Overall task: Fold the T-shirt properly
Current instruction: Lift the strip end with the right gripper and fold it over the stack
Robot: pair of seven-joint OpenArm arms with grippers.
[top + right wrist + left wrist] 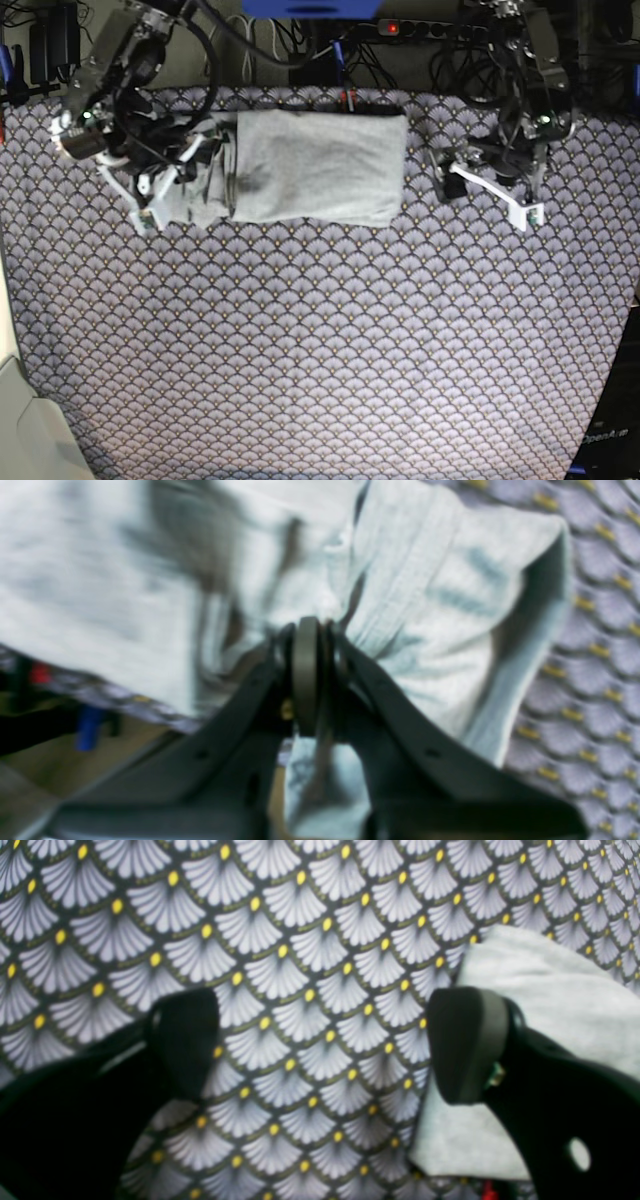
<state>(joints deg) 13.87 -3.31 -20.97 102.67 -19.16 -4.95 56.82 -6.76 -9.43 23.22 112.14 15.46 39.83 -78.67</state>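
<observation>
Already folded into a long band, the T-shirt (320, 165) lies at the far edge of the tablecloth (320, 350). At its bunched end the right gripper (306, 630) is pinched tight on the fabric. Beside the other end, apart from it, the left gripper (320, 1045) hangs with fingers spread wide, empty.

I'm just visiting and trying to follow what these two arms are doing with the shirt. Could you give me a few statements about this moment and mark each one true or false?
1. The right gripper is shut on the T-shirt. True.
2. The left gripper is also clamped on cloth. False: its jaws stand wide apart over the tablecloth, holding nothing.
3. The T-shirt lies spread flat with both sleeves out. False: it is already folded into a compact band.
4. The T-shirt lies near the table's far edge. True.
</observation>
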